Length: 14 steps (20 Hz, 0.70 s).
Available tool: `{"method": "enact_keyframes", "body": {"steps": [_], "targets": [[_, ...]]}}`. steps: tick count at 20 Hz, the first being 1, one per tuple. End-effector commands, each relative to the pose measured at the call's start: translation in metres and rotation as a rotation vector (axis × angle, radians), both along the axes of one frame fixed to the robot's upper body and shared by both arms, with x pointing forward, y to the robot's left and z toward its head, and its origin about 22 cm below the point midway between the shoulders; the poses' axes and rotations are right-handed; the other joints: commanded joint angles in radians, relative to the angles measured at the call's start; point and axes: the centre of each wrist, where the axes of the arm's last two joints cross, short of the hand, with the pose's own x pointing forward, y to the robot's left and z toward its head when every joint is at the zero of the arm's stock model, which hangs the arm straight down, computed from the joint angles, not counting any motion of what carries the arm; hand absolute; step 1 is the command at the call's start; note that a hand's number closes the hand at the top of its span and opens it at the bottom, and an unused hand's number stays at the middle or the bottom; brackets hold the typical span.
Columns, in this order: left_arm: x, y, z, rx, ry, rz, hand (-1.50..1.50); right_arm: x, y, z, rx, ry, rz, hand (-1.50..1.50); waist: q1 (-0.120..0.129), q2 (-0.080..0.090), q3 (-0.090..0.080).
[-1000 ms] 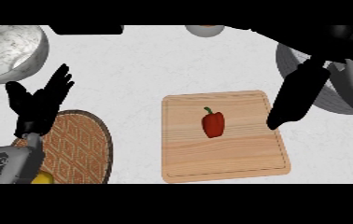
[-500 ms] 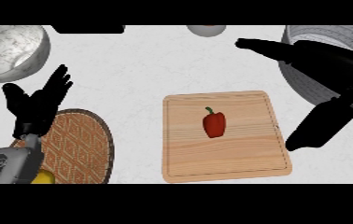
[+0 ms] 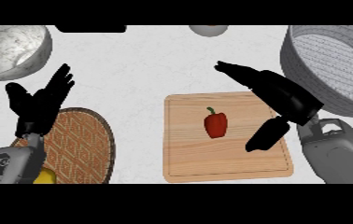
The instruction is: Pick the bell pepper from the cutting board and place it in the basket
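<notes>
In the head view, the red bell pepper [image 3: 215,124] lies on the wooden cutting board [image 3: 200,162], a little above the board's middle, its green stem pointing toward the top of the frame. The board sits on the white tabletop [image 3: 144,78] at the centre right of the frame.

The right hand [image 3: 286,99] comes in from the lower right on its grey forearm [image 3: 331,153] and hangs over the board's upper right corner. It is open and holds nothing: the fingers [image 3: 234,70] stretch straight toward the upper left, past the board's top edge, and the thumb [image 3: 267,135] points down over the board, just to the right of the pepper and apart from it.

The left hand [image 3: 38,104] shows at the left edge, open with fingers up, resting above the woven basket [image 3: 79,143]. The basket lies at the lower left, well apart from the board, with bare tabletop between them. A yellow object [image 3: 45,176] shows at the basket's lower edge beside the left forearm [image 3: 14,164]; what it is cannot be told.

A marbled bowl [image 3: 21,50] sits in the upper left corner, and a large grey woven basket in the upper right, partly behind the right hand. At the top edge are a small grey object [image 3: 208,29] and a flat black object [image 3: 89,28], both cut off by the frame.
</notes>
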Motion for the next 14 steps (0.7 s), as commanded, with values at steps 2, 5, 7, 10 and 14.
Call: {"method": "enact_keyframes", "body": {"steps": [2, 5, 7, 10, 14], "targets": [[-0.005, 0.004, -0.008, 0.0, 0.02, -0.002, 0.0, 0.008, 0.017, -0.057, 0.108, 0.006, -0.018, -1.5, 0.004, 0.001, 0.0], [-0.015, -0.013, -0.015, -0.017, 0.007, 0.009, 0.0, 0.022, 0.044, -0.054, 0.067, 0.016, -0.031, -1.5, 0.003, -0.001, -0.001], [-0.002, 0.009, 0.002, -0.018, 0.013, -0.003, 0.0, 0.023, 0.039, -0.067, 0.033, 0.041, -0.02, -1.5, -0.001, -0.002, -0.001], [-0.002, 0.004, 0.003, -0.002, -0.001, 0.008, 0.0, 0.018, 0.034, -0.094, -0.051, 0.062, -0.011, -1.5, -0.002, -0.001, -0.001], [-0.005, -0.02, 0.001, 0.005, 0.0, -0.011, 0.0, 0.034, 0.03, -0.106, -0.096, 0.083, -0.019, -1.5, 0.0, -0.002, 0.0]]}}
